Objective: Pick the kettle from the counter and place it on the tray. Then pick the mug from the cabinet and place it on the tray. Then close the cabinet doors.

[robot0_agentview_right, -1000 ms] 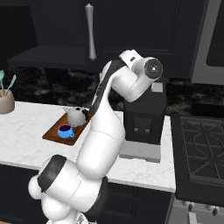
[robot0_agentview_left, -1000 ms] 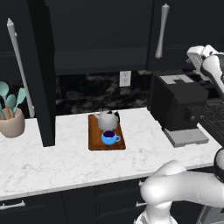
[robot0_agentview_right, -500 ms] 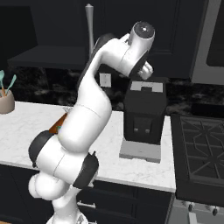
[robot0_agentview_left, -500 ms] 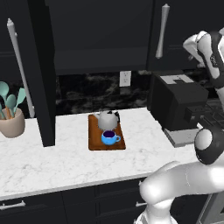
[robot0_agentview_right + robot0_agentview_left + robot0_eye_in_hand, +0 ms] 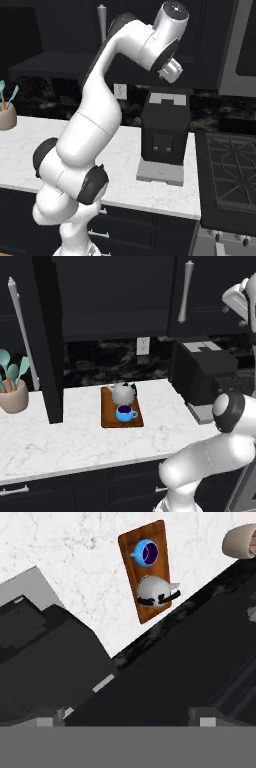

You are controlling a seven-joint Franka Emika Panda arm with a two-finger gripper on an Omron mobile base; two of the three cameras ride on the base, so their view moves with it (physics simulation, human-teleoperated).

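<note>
Blue mug [image 5: 125,413] and grey kettle [image 5: 123,392] both sit on the tray [image 5: 107,417], so door-closing is my job now. My gripper [image 5: 127,721] is spread wide, holding nothing; next I must reach that open left cabinet door [image 5: 48,341] and push.

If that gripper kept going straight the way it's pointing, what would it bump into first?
Probably the dark backsplash wall behind the counter, beside the coffee machine; depth is hard to judge. The tray with kettle and mug lies off that line.

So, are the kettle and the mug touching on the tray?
Cannot tell. The left base view has kettle overlapping mug; the hand view hints at a sliver of tray between them.
</note>
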